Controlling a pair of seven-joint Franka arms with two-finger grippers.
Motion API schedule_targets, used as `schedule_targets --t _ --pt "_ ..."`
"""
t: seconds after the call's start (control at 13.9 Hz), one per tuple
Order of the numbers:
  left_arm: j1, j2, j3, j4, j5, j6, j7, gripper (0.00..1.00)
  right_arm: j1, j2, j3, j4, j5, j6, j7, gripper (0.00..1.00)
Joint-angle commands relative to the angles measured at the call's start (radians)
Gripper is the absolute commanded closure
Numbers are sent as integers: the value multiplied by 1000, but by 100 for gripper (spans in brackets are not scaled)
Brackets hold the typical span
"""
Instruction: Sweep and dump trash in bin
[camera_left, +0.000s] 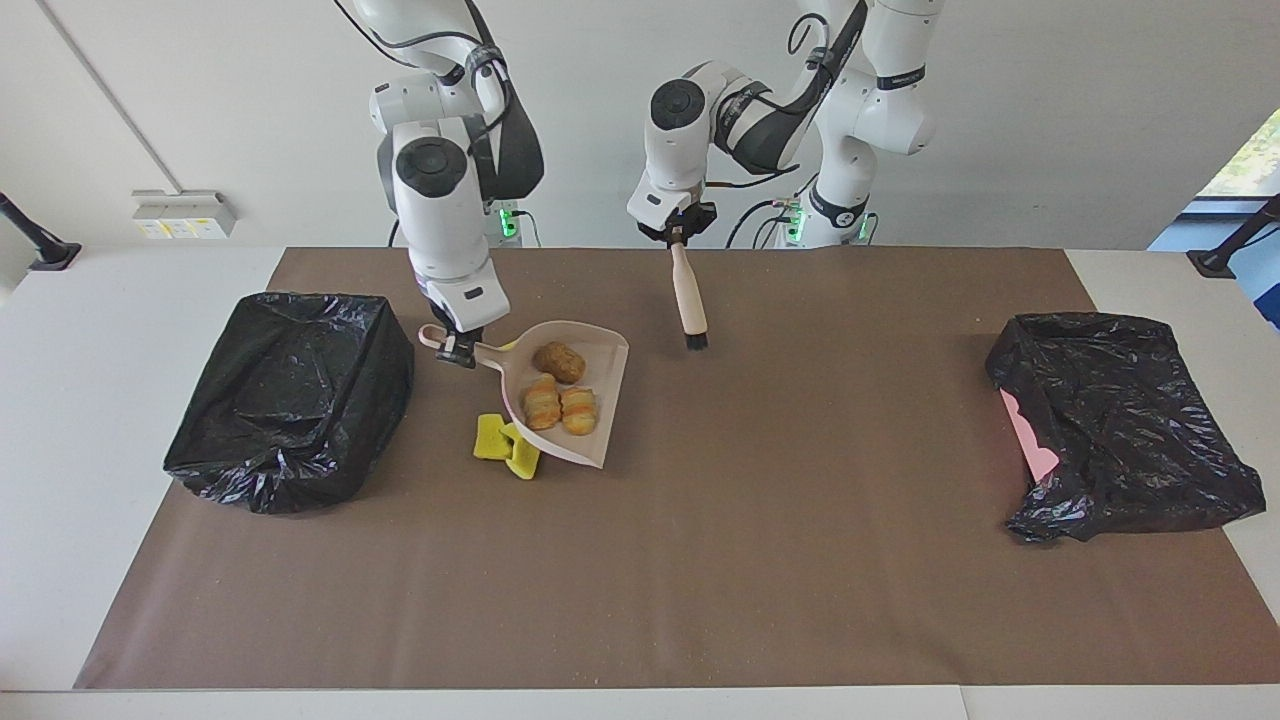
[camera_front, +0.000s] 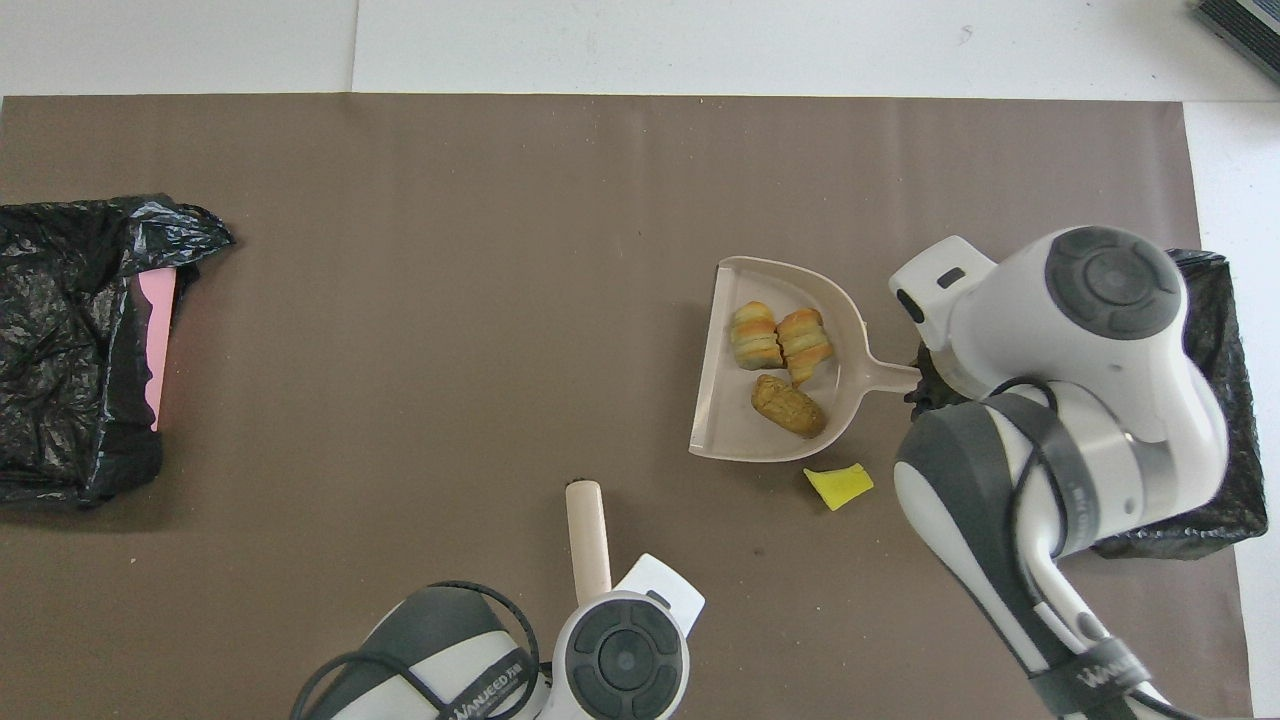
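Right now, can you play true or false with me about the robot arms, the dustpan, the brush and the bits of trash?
1. The right gripper holds the dustpan by its handle. True.
2. The dustpan is empty. False: three bread lumps lie in it.
3. The left gripper holds the brush. True.
4. All the trash is in the dustpan. False: yellow sponge pieces lie on the mat beside it.
5. The brush is sweeping inside the dustpan. False: it hangs apart from it.
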Motion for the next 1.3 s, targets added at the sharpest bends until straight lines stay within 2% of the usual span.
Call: schedule_targets --t 0.0,0.14,0.29,0.58,0.79,0.94,1.08,1.15,1.23 --pt "-55 -72 9 -99 -34 113 -18 100 -122 -30 2 117 29 -129 -63 100" --pt "-83 -43 11 -111 -161 226 -79 100 -241 -44 1 151 14 -146 -123 100" --pt "-123 -46 11 -136 -161 267 -88 100 -361 -49 1 151 11 -145 -223 100" --pt "-181 -44 11 -206 -161 351 -104 100 -527 -64 0 146 -56 -130 -339 100" --pt "-217 -14 11 -211 -161 383 -102 100 -572 -79 0 130 -228 -113 -482 100" --pt "-217 -12 11 -214 -161 383 -102 100 -570 -99 1 82 -343 -41 -571 100" --pt "-215 -11 12 -214 -161 383 -102 100 -572 -87 1 44 -388 1 -628 100" --pt "-212 -11 12 -212 -161 377 -101 82 -564 -87 1 16 -415 30 -651 100" --pt "-206 -6 12 -209 -161 371 -99 58 -555 -89 5 2 -470 47 -665 100"
